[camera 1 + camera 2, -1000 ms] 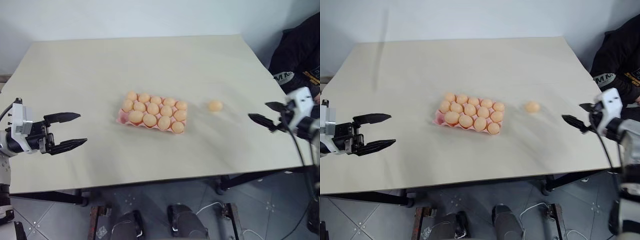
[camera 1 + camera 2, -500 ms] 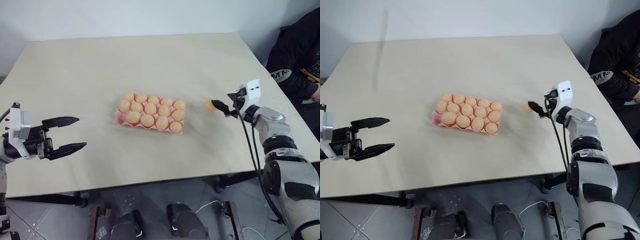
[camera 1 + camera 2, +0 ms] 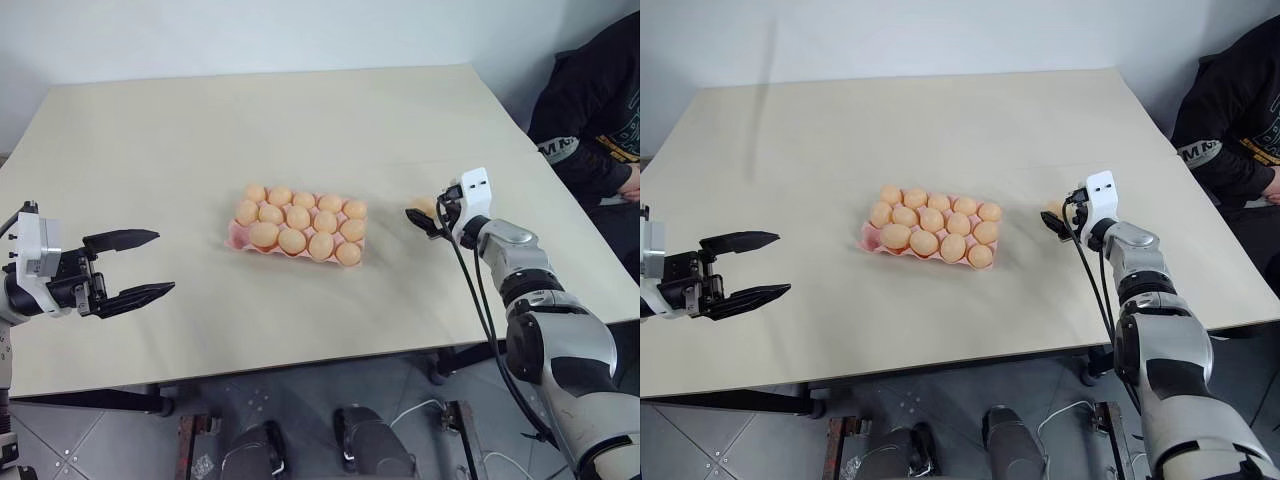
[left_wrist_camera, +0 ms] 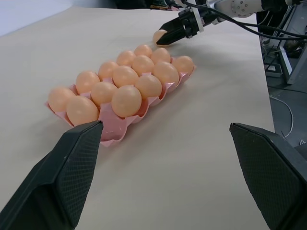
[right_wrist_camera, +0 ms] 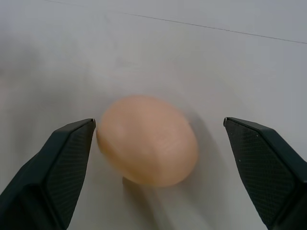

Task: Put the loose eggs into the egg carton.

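Note:
The pink egg carton point(image 3: 232, 240) lies mid-table, its cups holding several pale orange eggs. One loose egg point(image 3: 425, 205) rests on the table to the carton's right. My right gripper point(image 3: 418, 213) is open, with a finger on either side of this egg point(image 5: 148, 141). In the right wrist view one finger point(image 5: 67, 158) sits close against the egg's side and the other point(image 5: 259, 153) stands well apart. My left gripper point(image 3: 165, 262) hangs open and empty over the table's front left, pointing toward the carton point(image 4: 112, 134).
A person in a dark jacket point(image 3: 590, 110) sits past the table's right edge. The table top point(image 3: 300, 120) is bare behind and in front of the carton. Its front edge runs just below my left gripper.
My right gripper has swung in from the table's right edge to the loose egg, and its fingers now flank it. The left gripper has stayed where it was.

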Motion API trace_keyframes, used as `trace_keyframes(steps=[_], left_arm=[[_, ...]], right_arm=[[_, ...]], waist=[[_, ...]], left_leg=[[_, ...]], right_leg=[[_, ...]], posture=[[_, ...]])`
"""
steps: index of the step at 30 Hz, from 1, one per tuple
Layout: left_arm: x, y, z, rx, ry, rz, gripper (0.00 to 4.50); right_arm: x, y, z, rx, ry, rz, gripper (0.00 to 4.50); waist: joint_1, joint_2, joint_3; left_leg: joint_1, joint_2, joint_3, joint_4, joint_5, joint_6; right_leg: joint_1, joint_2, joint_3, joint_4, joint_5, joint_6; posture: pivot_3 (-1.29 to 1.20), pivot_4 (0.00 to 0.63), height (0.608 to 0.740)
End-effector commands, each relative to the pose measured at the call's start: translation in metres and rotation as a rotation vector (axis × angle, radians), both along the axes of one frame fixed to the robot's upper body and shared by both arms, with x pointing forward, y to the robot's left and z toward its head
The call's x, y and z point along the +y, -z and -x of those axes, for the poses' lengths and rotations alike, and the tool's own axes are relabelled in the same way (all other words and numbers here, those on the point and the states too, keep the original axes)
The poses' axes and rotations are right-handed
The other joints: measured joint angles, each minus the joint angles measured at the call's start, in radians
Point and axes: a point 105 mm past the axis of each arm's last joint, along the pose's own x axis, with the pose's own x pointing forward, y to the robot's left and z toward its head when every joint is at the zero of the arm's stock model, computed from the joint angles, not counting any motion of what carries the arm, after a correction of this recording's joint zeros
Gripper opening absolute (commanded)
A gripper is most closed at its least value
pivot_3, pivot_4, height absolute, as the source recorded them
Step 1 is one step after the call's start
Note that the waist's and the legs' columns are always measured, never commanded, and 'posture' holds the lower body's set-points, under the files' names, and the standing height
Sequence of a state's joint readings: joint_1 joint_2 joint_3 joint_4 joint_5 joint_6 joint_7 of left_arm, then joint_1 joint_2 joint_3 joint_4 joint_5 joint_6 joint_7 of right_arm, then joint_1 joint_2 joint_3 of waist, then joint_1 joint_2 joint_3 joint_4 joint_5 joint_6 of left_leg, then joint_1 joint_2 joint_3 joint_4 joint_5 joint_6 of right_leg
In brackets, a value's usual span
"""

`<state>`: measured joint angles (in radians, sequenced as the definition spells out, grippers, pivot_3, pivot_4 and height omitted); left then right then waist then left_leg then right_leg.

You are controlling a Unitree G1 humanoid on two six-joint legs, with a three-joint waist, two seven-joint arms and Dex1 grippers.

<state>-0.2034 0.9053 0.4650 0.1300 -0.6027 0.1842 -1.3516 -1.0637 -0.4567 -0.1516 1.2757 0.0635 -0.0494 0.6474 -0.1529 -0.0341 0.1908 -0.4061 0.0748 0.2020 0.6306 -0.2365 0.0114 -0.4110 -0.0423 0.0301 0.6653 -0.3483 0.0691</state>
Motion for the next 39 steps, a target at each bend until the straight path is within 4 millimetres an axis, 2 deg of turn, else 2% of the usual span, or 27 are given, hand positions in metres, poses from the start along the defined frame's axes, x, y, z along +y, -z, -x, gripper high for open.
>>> trace_keyframes(steps=[1,5,7,13,16,19,22,29,33,39], left_arm=[[0.002,-0.013,0.005,-0.053,-0.007,-0.005,4.50],[0.002,-0.012,0.005,-0.055,-0.010,-0.005,4.50],[0.002,-0.012,0.005,-0.056,-0.011,-0.005,4.50],[0.002,-0.012,0.005,-0.058,-0.015,-0.004,4.50],[0.002,-0.012,0.005,-0.057,-0.018,-0.004,4.50],[0.002,-0.011,0.005,-0.054,-0.017,-0.003,4.50],[0.002,-0.010,0.005,-0.049,-0.012,-0.004,4.50],[0.007,-0.015,-0.001,-0.066,-0.030,-0.017,4.50],[0.009,-0.017,-0.001,-0.076,-0.036,-0.021,4.50],[0.014,-0.016,0.007,-0.084,-0.063,-0.025,4.50]], right_arm=[[0.005,-0.011,-0.004,-0.038,-0.008,0.015,3.67],[0.009,-0.014,-0.004,-0.045,-0.025,0.002,2.20],[0.010,-0.015,-0.004,-0.050,-0.029,0.000,1.74],[0.023,-0.033,-0.004,-0.120,-0.117,-0.010,1.51],[0.038,-0.047,0.000,-0.175,-0.213,0.006,1.51],[0.068,-0.066,0.009,-0.244,-0.356,0.025,1.51],[0.098,-0.080,0.019,-0.279,-0.425,0.030,1.51],[0.199,-0.109,0.057,-0.289,-0.544,-0.003,1.51],[0.250,-0.109,0.072,-0.262,-0.610,0.005,1.51],[0.298,-0.092,0.083,-0.251,-0.706,0.044,1.51]], waist=[[-0.002,0.000,0.000],[-0.011,0.000,0.000],[-0.013,0.000,0.000],[-0.017,0.000,0.000],[-0.016,0.000,0.000],[-0.017,0.000,0.000],[-0.016,0.000,0.000],[-0.015,0.000,0.000],[-0.015,0.000,0.000],[-0.015,-0.003,-0.002]], left_leg=[[0.000,0.000,0.000,0.000,0.000,0.000],[0.000,0.000,0.000,0.000,0.000,0.000],[0.000,0.000,0.000,0.000,0.000,0.000],[0.000,0.000,0.000,0.000,0.000,0.000],[0.000,0.000,0.000,0.000,0.000,0.000],[0.000,0.000,0.000,0.000,0.000,0.000],[0.000,0.001,0.000,0.000,0.001,-0.001],[0.000,0.001,-0.001,0.000,0.002,-0.003],[0.000,0.001,-0.001,0.000,0.002,-0.005],[-0.001,0.001,-0.001,-0.002,0.002,-0.004]], right_leg=[[0.000,0.000,0.000,0.000,0.000,0.000],[0.000,0.000,0.000,0.000,0.000,0.000],[0.000,0.000,0.000,0.001,0.000,0.000],[0.000,0.000,0.000,0.001,0.000,0.000],[0.000,0.000,0.000,0.002,0.000,0.000],[-0.001,0.000,0.000,0.003,0.000,0.000],[-0.001,0.001,0.000,0.005,0.000,0.000],[-0.004,0.000,0.000,0.009,-0.001,-0.002],[-0.004,0.000,0.000,0.011,-0.002,-0.003],[-0.004,0.000,-0.002,0.007,-0.002,-0.004]], posture=[[0.00,0.150,0.740],[0.00,0.150,0.740],[0.00,0.150,0.740],[0.00,0.150,0.740],[0.00,0.150,0.740],[0.00,0.150,0.740],[0.00,0.150,0.740],[0.00,0.150,0.740],[0.00,0.150,0.740],[0.00,0.150,0.740]])
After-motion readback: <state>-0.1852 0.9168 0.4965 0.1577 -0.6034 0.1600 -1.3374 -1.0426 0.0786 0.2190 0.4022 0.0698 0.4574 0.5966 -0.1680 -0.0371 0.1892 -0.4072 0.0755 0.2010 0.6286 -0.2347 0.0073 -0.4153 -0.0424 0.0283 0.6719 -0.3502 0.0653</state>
